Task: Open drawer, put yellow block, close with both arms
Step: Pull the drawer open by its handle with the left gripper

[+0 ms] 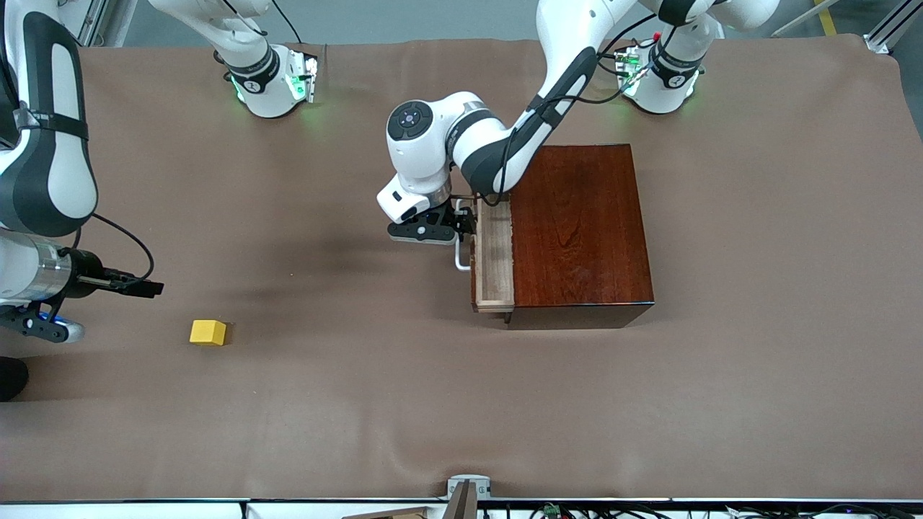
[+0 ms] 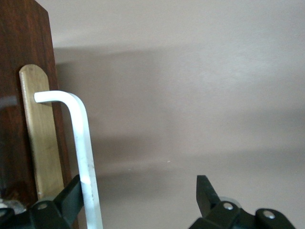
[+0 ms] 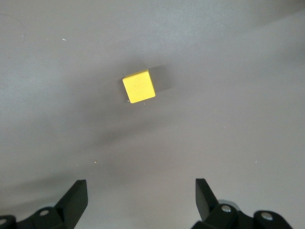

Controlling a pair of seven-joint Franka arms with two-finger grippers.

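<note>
The dark mahogany box stands toward the left arm's end of the table. Its drawer is pulled out a little, showing the pale tray. My left gripper is open at the white handle. In the left wrist view the handle runs just inside one finger of the left gripper, in front of the drawer front. The yellow block lies on the cloth toward the right arm's end. My right gripper is open and empty beside it; the right wrist view shows the right gripper short of the block.
A brown cloth covers the table. A small grey fixture sits at the table edge nearest the front camera. A pale wooden plate backs the handle on the drawer front.
</note>
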